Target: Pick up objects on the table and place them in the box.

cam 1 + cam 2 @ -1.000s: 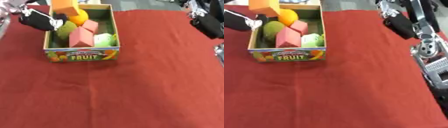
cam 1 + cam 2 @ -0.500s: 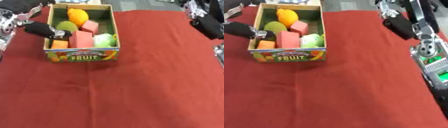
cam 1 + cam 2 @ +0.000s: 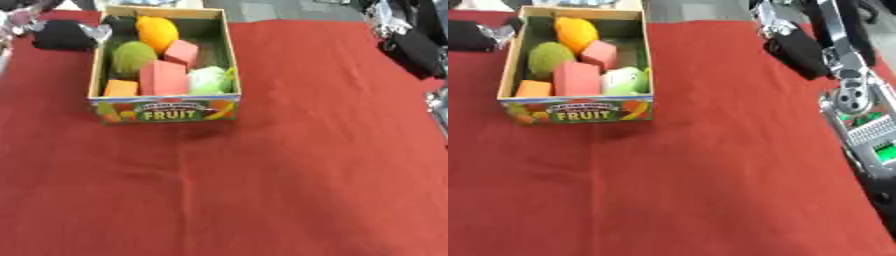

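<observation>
Left hand (image 3: 63, 35) sits just off the far left wall of the box (image 3: 226, 60), a dark shape with a glint of silver at the box's rim, and whether its fingers are spread or curled cannot be told from here; nothing shows in it. Right hand (image 3: 794, 47) is well away on the other side of the box, up near the far right edge of the cloth, a black mass hanging below the silver arm (image 3: 846, 75), and its fingers are just as hard to read. Now to the box itself, a cardboard carton with FRUIT printed on its near wall, standing square on the red tablecloth (image 3: 262, 190). Inside, at the far end of the box, an orange fruit (image 3: 156, 31) lies against the back wall. Just in front of it on the left sits a round green fruit (image 3: 133, 56), and beside that to the right a small pink block (image 3: 182, 52). Nearer the printed wall a larger pink block (image 3: 162, 78) stands in the middle, with an orange block (image 3: 121, 88) tucked into the near left corner of the box and a pale green piece (image 3: 208, 80) filling the near right corner, touching the big pink block. Everything that can be seen of the task's objects lies within the box walls, packed side by side.
</observation>
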Robot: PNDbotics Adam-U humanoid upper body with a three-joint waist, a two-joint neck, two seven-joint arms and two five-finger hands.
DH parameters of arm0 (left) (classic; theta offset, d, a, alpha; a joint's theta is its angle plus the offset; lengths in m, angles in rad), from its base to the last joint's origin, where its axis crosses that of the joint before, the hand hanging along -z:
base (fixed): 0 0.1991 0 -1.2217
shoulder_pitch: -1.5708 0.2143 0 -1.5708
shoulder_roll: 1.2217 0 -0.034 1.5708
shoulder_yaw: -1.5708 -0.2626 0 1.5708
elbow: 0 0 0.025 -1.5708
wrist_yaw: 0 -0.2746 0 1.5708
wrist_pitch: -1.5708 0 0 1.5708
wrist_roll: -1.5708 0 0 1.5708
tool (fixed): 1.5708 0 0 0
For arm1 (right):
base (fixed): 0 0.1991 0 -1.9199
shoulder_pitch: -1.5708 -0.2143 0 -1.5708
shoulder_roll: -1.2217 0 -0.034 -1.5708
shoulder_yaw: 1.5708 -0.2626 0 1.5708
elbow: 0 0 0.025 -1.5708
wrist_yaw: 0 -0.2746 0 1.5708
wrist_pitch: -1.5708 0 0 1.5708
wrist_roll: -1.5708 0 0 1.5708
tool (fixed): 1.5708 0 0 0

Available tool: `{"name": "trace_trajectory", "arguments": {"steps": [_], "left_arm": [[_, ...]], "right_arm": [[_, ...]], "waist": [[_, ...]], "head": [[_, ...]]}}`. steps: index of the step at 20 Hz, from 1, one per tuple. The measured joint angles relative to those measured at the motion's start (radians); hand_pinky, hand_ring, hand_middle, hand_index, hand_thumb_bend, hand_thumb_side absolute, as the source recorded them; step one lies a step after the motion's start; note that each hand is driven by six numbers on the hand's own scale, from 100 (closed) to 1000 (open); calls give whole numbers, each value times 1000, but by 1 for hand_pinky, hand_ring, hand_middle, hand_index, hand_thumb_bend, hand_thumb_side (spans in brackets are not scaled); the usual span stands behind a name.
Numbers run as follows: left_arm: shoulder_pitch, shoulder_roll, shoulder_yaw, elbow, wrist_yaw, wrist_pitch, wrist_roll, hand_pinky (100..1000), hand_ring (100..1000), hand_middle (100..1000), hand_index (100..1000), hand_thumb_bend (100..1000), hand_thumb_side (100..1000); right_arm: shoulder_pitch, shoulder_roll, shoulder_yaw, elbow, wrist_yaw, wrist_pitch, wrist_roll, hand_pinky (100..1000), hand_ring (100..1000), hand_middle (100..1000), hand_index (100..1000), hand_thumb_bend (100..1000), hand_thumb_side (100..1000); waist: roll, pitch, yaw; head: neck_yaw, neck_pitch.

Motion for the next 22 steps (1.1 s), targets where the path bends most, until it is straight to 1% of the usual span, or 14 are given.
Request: {"name": "trace_trajectory", "arguments": {"steps": [4, 5, 7, 10, 13, 16, 20, 22], "left_arm": [[70, 17, 98, -101, 61, -14, 62, 823, 800, 764, 870, 156, 730], [91, 30, 122, -125, 77, -15, 77, 821, 801, 765, 870, 167, 723], [136, 62, 167, -173, 107, -21, 107, 820, 803, 768, 871, 160, 730], [204, 104, 211, -244, 150, -32, 150, 824, 810, 774, 876, 160, 734], [273, 126, 240, -314, 192, -42, 194, 827, 818, 782, 885, 144, 761], [345, 124, 252, -387, 237, -41, 238, 829, 822, 787, 890, 136, 783], [445, 99, 257, -484, 299, -27, 300, 830, 826, 791, 894, 141, 793], [497, 88, 257, -514, 331, -33, 332, 830, 827, 791, 897, 160, 786]], "right_arm": [[-2, 0, -10, 0, -3, -17, -19, 841, 826, 717, 858, 100, 678], [-4, 0, -12, 0, -4, -23, -25, 841, 825, 717, 858, 100, 670], [-13, 0, -18, 0, -9, -37, -39, 840, 825, 718, 858, 100, 654], [-28, 0, -25, 0, -14, -63, -64, 837, 824, 719, 858, 100, 640], [-47, 11, -34, 0, -19, -100, -96, 834, 824, 720, 859, 100, 627], [-56, 37, -44, 0, -24, -140, -124, 832, 824, 722, 860, 100, 618], [-71, 75, -57, 0, -27, -185, -143, 831, 823, 722, 860, 100, 612], [-71, 89, -61, 0, -27, -200, -146, 830, 823, 721, 860, 100, 606]], "waist": [[0, 0, 13], [0, 0, 18], [-1, 0, 25], [-9, 0, 34], [-14, 0, 45], [-15, -1, 48], [-15, -1, 48], [-15, -2, 42]], "head": [[-14, 0], [-19, 0], [-26, 0], [-33, -3], [-37, -10], [-40, -11], [-35, -19], [-31, -19]]}}
